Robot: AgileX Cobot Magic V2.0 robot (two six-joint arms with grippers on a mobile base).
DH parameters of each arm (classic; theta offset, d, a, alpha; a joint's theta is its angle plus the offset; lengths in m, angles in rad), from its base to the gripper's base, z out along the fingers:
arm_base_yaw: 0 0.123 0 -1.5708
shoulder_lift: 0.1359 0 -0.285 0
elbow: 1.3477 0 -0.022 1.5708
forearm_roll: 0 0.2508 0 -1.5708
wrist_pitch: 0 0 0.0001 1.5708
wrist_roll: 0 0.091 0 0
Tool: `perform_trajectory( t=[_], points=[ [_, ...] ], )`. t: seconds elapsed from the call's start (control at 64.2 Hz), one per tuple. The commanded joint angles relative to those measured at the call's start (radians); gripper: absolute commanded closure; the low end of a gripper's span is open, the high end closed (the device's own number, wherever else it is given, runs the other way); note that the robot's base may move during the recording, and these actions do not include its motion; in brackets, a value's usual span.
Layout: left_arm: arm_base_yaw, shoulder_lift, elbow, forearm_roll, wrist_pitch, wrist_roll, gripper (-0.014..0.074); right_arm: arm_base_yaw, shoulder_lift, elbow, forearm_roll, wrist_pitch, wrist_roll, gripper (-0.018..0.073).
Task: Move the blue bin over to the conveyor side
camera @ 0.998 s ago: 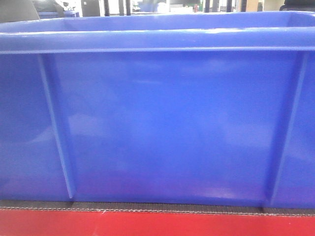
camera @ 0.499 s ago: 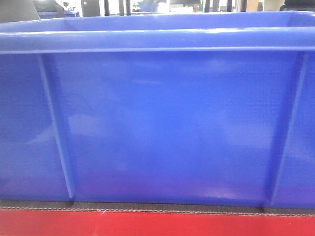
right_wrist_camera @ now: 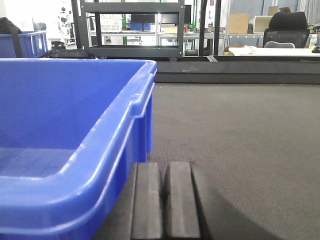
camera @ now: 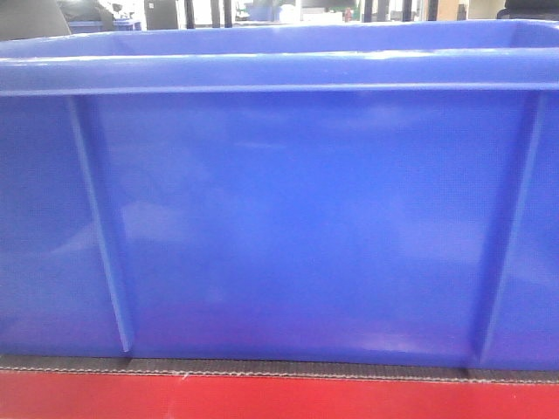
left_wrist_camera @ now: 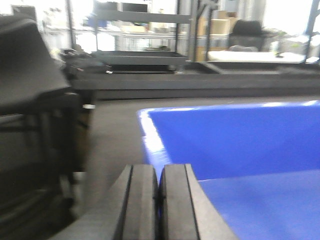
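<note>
A: Glossy blue plastic fills the front view. That's the blue bin (camera: 297, 218), near wall square to the camera, base sitting on the conveyor (right_wrist_camera: 240, 135), right at its red frame edge (camera: 279, 397).

B: Anything shifted in the last second?

A: Nothing I can spot. Ribs, rolled rim and the strip of belt under the base all line up exactly as they did a second ago. The bin is parked.

B: And the arms?

A: The left tool (left_wrist_camera: 159, 200) sits low outside the bin's left end, pads pressed together with nothing between them. The right tool (right_wrist_camera: 162, 200) mirrors it just outside the right end, beside the rim (right_wrist_camera: 135, 107), also clenched on nothing. Neither has a hold on the bin; whether they touch its walls, I can't tell.

B: So what does the stillness mean?

A: My read: the bin already rests at the belt's near edge, so either the shove is finished or both arms are bracketing it for one more nudge. No motion suggests settling, not pushing.
</note>
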Motion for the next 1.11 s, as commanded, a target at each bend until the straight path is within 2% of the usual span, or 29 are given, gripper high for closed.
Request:
perform_trajectory(
  t=[0.0,0.109,0.187,0.265,0.405,0.53,0.577,0.655,1.091],
  points=[
    [0.062,-0.054,0.048,-0.079,-0.013,0.127,0.0604,-0.007,-0.006,0.000,0.003,-0.016,-0.010,0.0648],
    [0.149,-0.117,0.123,-0.199,-0.015,0.170,0.0604,-0.007,-0.006,0.000,0.003,-0.016,-0.010,0.0648],
    [0.193,-0.168,0.174,-0.231,-0.015,0.170,0.0604,-0.007,-0.006,0.000,0.003,-0.016,-0.010,0.0648],
    [0.216,-0.213,0.223,-0.231,-0.015,0.170,0.0604,-0.007,-0.006,0.000,0.003,-0.016,-0.010,0.0648],
    [0.216,-0.271,0.317,-0.226,-0.023,0.170,0.0604,-0.007,-0.006,0.000,0.003,-0.016,-0.010,0.0648],
    [0.207,-0.271,0.393,-0.224,-0.125,0.170,0.0604,-0.007,-0.006,0.000,0.003,-0.016,-0.010,0.0648],
    [0.198,-0.271,0.393,-0.224,-0.198,0.168,0.0604,-0.007,-0.006,0.000,0.003,-0.016,-0.010,0.0648],
    [0.184,-0.271,0.393,-0.199,-0.174,0.168,0.0604,-0.007,-0.006,0.000,0.003,-0.016,-0.010,0.0648],
    [0.173,-0.271,0.393,-0.200,-0.168,0.168,0.0604,-0.007,-0.006,0.000,0.003,-0.016,-0.010,0.0648]
  ],
)
